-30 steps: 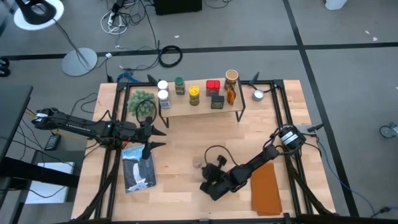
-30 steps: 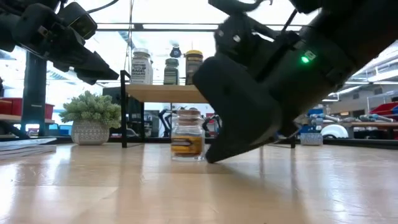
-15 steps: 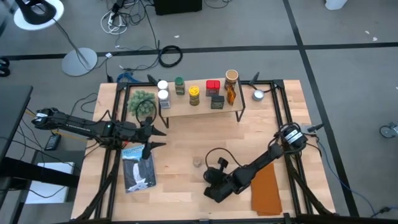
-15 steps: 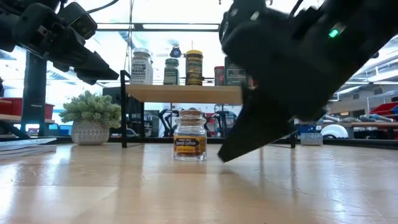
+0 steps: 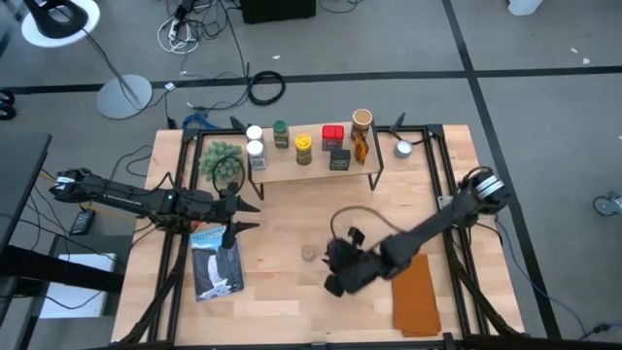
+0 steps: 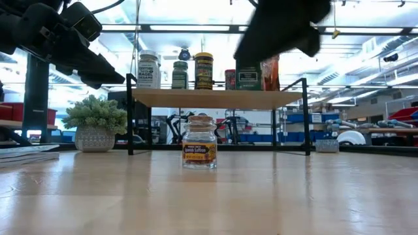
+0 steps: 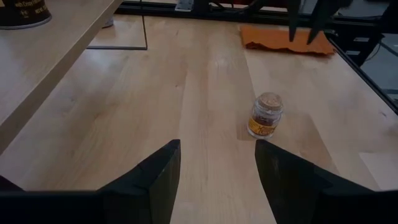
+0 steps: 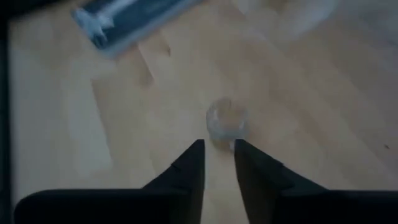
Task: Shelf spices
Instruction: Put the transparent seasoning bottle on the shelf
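On the bench (image 5: 282, 209), one small spice jar (image 6: 199, 149) stands upright, alone, in front of the shelf (image 6: 215, 98). The right tool (image 5: 335, 264) has lifted off it, fingers slightly spread, holding nothing. The left tool (image 5: 248, 216) waits half spread. Six spices already sit on the shelf, so this jar still needs shelving.

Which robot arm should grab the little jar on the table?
Probably the right. The right gripper hangs just beside the small jar, fingers slightly apart, while the left gripper waits farther off by the plant.

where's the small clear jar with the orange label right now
In the high view the jar stands upright on the bare table, in front of the shelf, just left of the right gripper.
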You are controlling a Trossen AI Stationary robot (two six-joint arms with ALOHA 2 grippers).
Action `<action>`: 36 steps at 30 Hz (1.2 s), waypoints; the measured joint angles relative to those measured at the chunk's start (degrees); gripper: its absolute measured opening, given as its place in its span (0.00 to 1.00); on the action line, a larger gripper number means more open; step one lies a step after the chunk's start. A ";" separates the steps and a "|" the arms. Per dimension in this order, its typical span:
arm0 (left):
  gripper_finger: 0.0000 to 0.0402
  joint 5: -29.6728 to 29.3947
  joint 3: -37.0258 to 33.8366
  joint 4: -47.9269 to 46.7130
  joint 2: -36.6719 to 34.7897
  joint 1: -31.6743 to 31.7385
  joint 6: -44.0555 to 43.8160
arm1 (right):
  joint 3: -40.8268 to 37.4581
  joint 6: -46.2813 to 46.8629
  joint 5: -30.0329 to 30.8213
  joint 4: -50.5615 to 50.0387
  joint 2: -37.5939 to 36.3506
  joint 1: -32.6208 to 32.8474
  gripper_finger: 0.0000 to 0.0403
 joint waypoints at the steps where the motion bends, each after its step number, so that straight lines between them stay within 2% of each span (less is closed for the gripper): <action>1: 0.53 0.00 0.00 0.02 0.00 0.00 0.00 | 0.00 -0.25 -2.55 0.54 -1.14 -1.28 0.25; 5: 0.53 0.00 0.00 0.06 0.00 0.00 0.00 | 0.02 -9.06 -14.55 5.91 -3.59 -6.51 0.35; 8: 0.53 0.00 0.00 0.03 0.00 0.00 -0.01 | 0.03 -18.90 -17.61 12.29 -3.92 -9.47 0.39; 13: 0.53 0.00 0.00 -0.01 0.00 0.00 0.00 | 0.07 -23.04 -17.77 19.40 -3.92 -12.86 0.39; 20: 0.53 0.00 -0.02 -0.04 0.00 0.00 0.04 | 0.07 -25.04 -17.78 19.92 -3.88 -16.01 0.39; 31: 0.53 -0.01 -0.02 -0.03 0.00 0.00 0.17 | 0.07 -30.29 -15.34 22.44 -3.85 -17.39 0.39; 36: 0.53 -0.02 -0.02 -0.04 0.00 0.00 0.33 | 0.07 -28.82 -14.98 22.07 -3.85 -17.50 0.45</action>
